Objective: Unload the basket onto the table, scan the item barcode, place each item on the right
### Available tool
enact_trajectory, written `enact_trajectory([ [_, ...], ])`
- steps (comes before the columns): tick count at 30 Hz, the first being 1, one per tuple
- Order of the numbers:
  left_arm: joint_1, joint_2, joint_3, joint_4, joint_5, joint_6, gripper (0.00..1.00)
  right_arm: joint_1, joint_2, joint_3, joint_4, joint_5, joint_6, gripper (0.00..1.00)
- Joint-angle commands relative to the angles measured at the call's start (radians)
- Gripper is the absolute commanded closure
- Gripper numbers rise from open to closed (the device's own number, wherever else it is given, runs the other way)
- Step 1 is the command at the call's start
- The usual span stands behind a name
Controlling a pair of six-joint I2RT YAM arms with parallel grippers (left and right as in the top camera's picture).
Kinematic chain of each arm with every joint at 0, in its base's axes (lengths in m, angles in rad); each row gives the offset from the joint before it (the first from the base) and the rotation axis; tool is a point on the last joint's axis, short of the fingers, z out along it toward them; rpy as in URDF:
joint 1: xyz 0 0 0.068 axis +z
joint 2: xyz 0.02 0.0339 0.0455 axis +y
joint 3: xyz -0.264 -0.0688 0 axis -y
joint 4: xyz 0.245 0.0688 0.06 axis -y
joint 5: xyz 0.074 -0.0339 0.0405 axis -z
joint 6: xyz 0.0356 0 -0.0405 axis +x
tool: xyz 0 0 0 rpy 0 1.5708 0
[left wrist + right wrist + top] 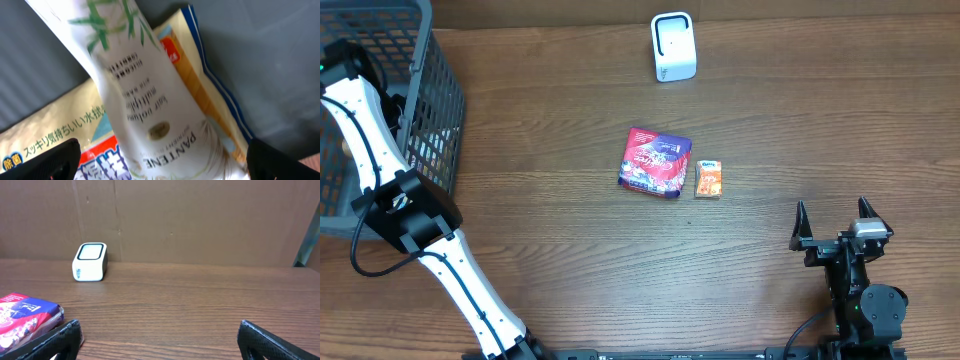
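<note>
A brown wooden surface (620, 280) is filling the overhead view. A grey mesh basket (430, 120) is sitting at its 10 o'clock edge. The white left arm (380, 150) is rising from 7 o'clock and reaching over the basket rim. The black right arm (865, 300) is resting at 4 o'clock, well apart from everything else. Inside the basket, the left wrist view is showing a white bottle (150, 100) marked Pantene, lying tilted across a flat pack (45, 145) with Japanese print and a yellow pack with a blue edge (200, 85). The left tool (162, 160) is hovering just over this bottle with its fingers spread to both lower corners of the view, gripping nothing that can be seen. Near the centre of the surface a red and purple packet (656, 163) is lying flat. A white scanner (673, 46) is standing at 12 o'clock, its window facing the packet. A small orange box (709, 180) is lying just beside the packet at its 3 o'clock. The right tool (830, 215) is pointing toward 12 o'clock, its fingers gaping wide and holding nothing.
</note>
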Motion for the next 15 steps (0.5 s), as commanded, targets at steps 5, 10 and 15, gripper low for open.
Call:
enact_trajectory([
  [5,0.008,0.025,-0.006,0.027,-0.027,-0.057,0.04,-0.005,-0.008,-0.011,0.006,0.009,-0.004,0.00],
  [10,0.014,0.042,-0.009,0.031,-0.032,-0.056,0.04,-0.005,-0.008,-0.011,0.006,0.010,-0.004,0.00],
  [15,0.022,0.060,-0.011,0.028,-0.032,-0.056,0.14,-0.005,-0.008,-0.011,0.006,0.010,-0.004,0.00],
])
